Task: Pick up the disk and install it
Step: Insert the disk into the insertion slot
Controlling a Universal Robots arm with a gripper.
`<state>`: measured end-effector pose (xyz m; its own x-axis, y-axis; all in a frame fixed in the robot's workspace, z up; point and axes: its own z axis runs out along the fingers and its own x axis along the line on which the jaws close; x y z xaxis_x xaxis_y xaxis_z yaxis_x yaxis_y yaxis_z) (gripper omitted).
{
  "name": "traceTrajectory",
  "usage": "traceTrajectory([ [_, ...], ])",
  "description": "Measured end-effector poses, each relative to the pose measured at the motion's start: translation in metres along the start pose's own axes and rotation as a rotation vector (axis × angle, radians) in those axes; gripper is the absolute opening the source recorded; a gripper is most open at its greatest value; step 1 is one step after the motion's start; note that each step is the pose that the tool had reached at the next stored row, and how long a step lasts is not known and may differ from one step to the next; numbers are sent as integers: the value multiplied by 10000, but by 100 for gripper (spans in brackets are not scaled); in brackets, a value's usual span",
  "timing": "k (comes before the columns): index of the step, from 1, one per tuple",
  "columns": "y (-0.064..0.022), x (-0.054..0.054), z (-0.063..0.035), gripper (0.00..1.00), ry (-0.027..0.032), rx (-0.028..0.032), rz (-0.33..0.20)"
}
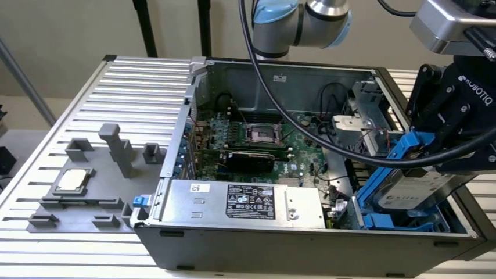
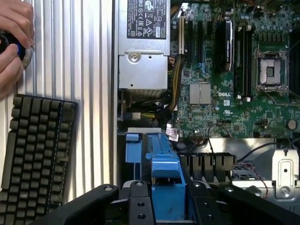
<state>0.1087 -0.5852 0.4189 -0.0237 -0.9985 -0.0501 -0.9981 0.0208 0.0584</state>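
My pincer (image 1: 443,165) is closed on the disk (image 1: 414,189). Its matte black fingers (image 2: 140,206) press on either side of the glossy blue plastic carrier that frames the drive. The disk is a flat silver-grey slab with a white printed label on its face. It hangs tilted in my grip over the drive bay (image 1: 387,221), a nest of the same blue plastic, in the corner of the case (image 1: 310,256) at the exterior view's right, by the case's near wall. The case is an open box of dull grey sheet steel, lying on its side on the table (image 1: 116,87), whose top is ribbed aluminium with long parallel grooves. Along the near wall, just beside the bay, sits the power supply (image 1: 240,203), a smooth silver box with a black label. Behind it lies the green motherboard (image 1: 302,151), dense with slots, black cables and a square metal socket. Near the table's edge at the exterior view's left stands a grey moulded fixture (image 1: 85,200) with upright posts. It carries a small square CPU chip (image 1: 71,180) with a shiny lid. The wrist view also takes in a black keyboard (image 2: 37,150) with rows of rounded keys lying on the ribbed top beside the case, and a person's hand (image 2: 14,42) resting on a round knob beyond it.
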Motion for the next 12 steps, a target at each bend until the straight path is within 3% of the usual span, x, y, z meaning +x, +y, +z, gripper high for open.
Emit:
traceTrajectory([
  [12, -6, 4, 101, 33, 18, -27, -272],
])
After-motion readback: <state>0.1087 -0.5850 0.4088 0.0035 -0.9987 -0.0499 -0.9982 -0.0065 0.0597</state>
